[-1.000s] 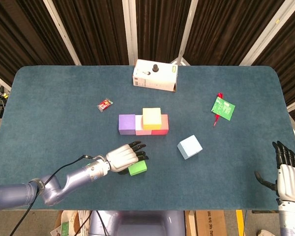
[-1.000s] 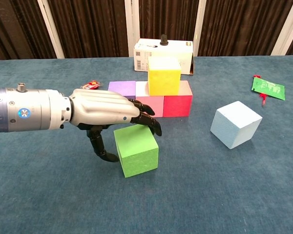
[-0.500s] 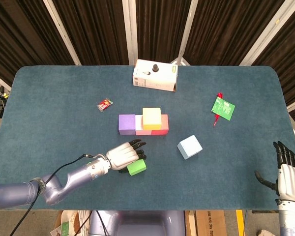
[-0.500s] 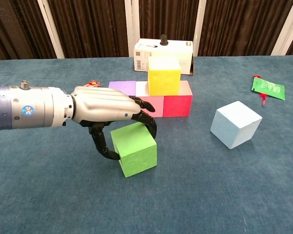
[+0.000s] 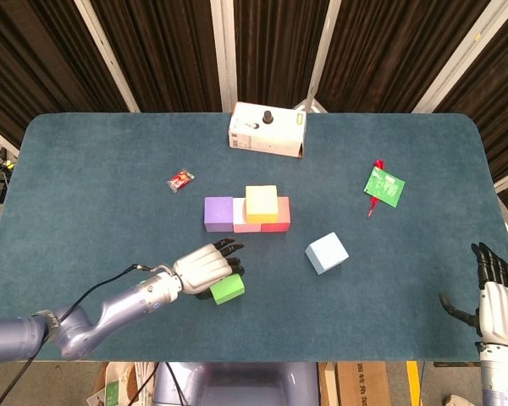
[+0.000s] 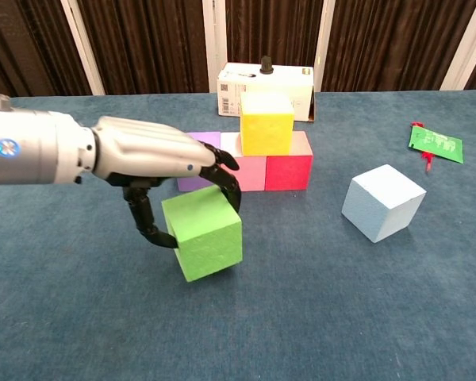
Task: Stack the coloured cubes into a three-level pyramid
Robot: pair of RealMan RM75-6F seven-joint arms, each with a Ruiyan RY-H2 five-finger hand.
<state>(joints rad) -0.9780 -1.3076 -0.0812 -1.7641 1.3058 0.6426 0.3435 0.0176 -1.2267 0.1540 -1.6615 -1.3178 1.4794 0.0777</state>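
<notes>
My left hand (image 5: 205, 266) (image 6: 155, 163) grips a green cube (image 5: 227, 290) (image 6: 202, 233) between thumb and fingers and holds it just off the table, in front of the stack. The stack has a purple cube (image 5: 218, 213), a pink cube (image 6: 248, 167) and a red cube (image 5: 278, 221) (image 6: 289, 167) in a row, with a yellow cube (image 5: 262, 202) (image 6: 266, 123) on top. A light blue cube (image 5: 326, 253) (image 6: 382, 202) lies loose to the right. My right hand (image 5: 494, 298) hovers at the near right table edge, fingers spread, holding nothing.
A white box with a black knob (image 5: 267, 131) (image 6: 266, 88) stands behind the stack. A green card with red string (image 5: 383, 186) (image 6: 435, 143) lies at the right, a small red wrapper (image 5: 180, 179) at the left.
My left hand closed its fingers around the green cube and lifted it slightly, drawing it a little left and toward me. The right hand stayed put.
</notes>
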